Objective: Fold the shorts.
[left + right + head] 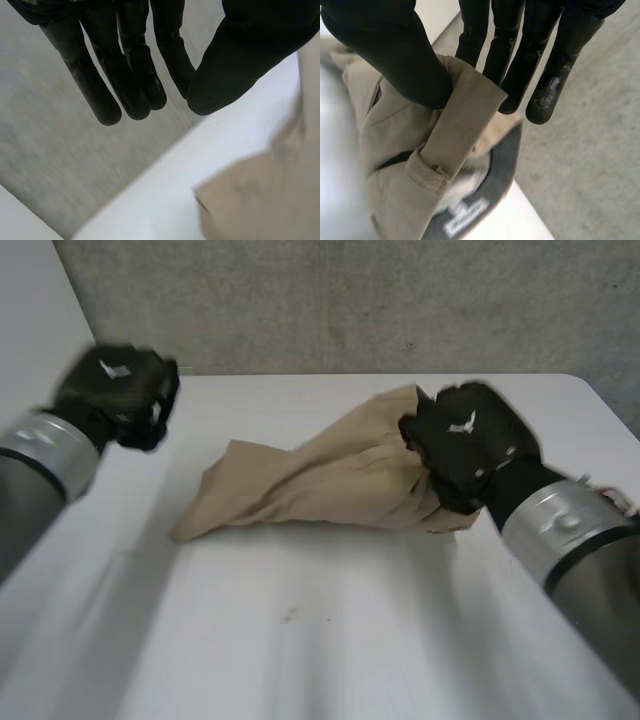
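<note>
The shorts point(320, 480) are plain tan, with a dark grey lining point(496, 172) inside the waistband and a white label point(465, 218) on it. My left hand point(120, 390) and right hand point(468, 440) are black, each with a small white mark on its back, and my arms point(45, 455) are silver-grey. The table point(330, 640) is plain white, the wall point(350, 300) mottled grey.

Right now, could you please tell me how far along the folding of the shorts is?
Little looks done: the shorts are held up above the table by the right hand, with no neat fold visible. In hand: the right hand pinches the waistband between thumb and fingers. The left hand is open, off the cloth. Left to do: spreading them flat and folding.
</note>
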{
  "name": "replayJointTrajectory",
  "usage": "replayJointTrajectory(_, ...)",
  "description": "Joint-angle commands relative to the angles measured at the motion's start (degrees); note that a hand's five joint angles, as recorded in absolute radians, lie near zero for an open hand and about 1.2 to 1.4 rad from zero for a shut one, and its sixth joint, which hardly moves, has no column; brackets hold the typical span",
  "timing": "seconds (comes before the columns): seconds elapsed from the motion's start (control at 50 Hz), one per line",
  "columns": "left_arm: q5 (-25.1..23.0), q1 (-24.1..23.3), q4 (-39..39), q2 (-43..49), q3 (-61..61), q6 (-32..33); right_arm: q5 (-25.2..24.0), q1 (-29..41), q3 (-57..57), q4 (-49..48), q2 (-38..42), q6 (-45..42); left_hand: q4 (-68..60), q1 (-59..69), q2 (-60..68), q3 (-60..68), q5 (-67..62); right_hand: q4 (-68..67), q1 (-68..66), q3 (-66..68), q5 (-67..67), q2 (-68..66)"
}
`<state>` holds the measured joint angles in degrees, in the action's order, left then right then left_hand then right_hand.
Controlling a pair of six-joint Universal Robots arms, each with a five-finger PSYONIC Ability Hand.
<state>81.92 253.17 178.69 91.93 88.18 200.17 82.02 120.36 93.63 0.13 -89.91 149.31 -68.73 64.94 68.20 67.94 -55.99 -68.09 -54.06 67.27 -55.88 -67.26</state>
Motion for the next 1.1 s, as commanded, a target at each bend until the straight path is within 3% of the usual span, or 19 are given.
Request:
replayJointTrajectory(0.02, -0.4, 0.4, -0.9, -8.0, -1.1, -5.1, -1.5, -2.0, -9.5, 12.2, -2.8, 6.8, -11.3, 15.1, 11.8, 12.1, -14.0, -11.9, -25.9, 12.7, -14.1, -12.7)
replayJointTrajectory(0.08, -0.3, 0.1, -0.9, -7.2, -0.5, -5.2, -1.9, -3.5, -12.1, 12.9, -1.6, 8.3, -11.3, 15.1, 11.8, 12.1, -14.0, -11.9, -25.9, 12.7, -14.1, -12.7)
replayJointTrajectory(0.1, -0.2, -0.1, -0.9, -5.9, -0.1, -5.3, -1.8, -3.7, -12.8, 12.7, -0.4, 8.5, 3.0, 0.8, -2.5, -2.2, 0.3, -11.9, -25.9, 12.7, -14.1, -12.7)
replayJointTrajectory(0.18, 0.2, -2.1, -1.4, -0.9, 0.5, -6.0, -1.0, -4.7, -18.0, 11.7, 9.5, 10.6, 31.2, -27.4, -30.7, -30.4, 28.5, -11.9, -25.9, 12.7, -14.1, -12.7)
replayJointTrajectory(0.26, 0.8, -5.5, -1.2, 2.0, 3.0, -8.0, 0.8, -5.9, -24.4, 11.8, 18.9, 13.9, 32.4, -28.6, -31.9, -31.6, 29.7, -11.9, -25.9, 12.7, -14.1, -12.7)
replayJointTrajectory(0.32, 0.6, -6.0, -0.7, 2.5, 5.6, -9.2, 5.1, -6.4, -28.8, 11.8, 24.4, 14.6, 32.3, -28.5, -31.8, -31.5, 29.5, -11.9, -25.9, 12.7, -14.1, -12.7)
replayJointTrajectory(0.44, 0.9, -6.8, 3.5, 3.5, 10.4, -9.7, 10.4, -7.3, -34.8, 10.4, 31.0, 15.6, 31.4, -27.6, -30.9, -30.6, 28.7, -11.9, -25.9, 12.7, -14.1, -12.7)
replayJointTrajectory(0.56, 1.0, -8.1, 4.3, 6.4, 12.7, -9.8, 10.8, -8.8, -36.3, 7.7, 33.5, 18.8, 28.1, -24.3, -27.5, -27.3, 25.3, -11.9, -25.9, 12.7, -14.1, -12.7)
replayJointTrajectory(0.64, 1.0, -11.7, 4.0, 9.5, 13.1, -10.4, 11.6, -9.0, -36.9, 6.2, 35.6, 20.1, 18.7, -14.9, -18.1, -17.9, 15.9, -11.9, -25.9, 12.7, -14.1, -12.7)
replayJointTrajectory(0.8, 1.1, -12.9, 6.4, 16.7, 11.9, -10.5, 16.4, -9.6, -39.3, 5.0, 39.1, 20.1, 24.7, -20.9, -24.2, -23.9, 21.9, -11.9, -25.9, 12.7, -14.1, -12.7)
replayJointTrajectory(0.98, 9.7, -13.0, 16.2, 25.8, 4.7, -9.7, 16.2, -12.5, -39.3, 3.7, 41.3, 20.0, 28.2, -24.4, -27.7, -27.5, 25.5, -11.9, -25.9, 12.7, -14.1, -12.7)
replayJointTrajectory(1.1, 11.2, -12.9, 17.1, 31.5, -1.2, -9.7, 15.7, -13.0, -38.0, 4.0, 41.5, 20.1, 28.7, -25.0, -28.2, -28.0, 26.0, -11.9, -25.9, 12.7, -14.1, -12.7)
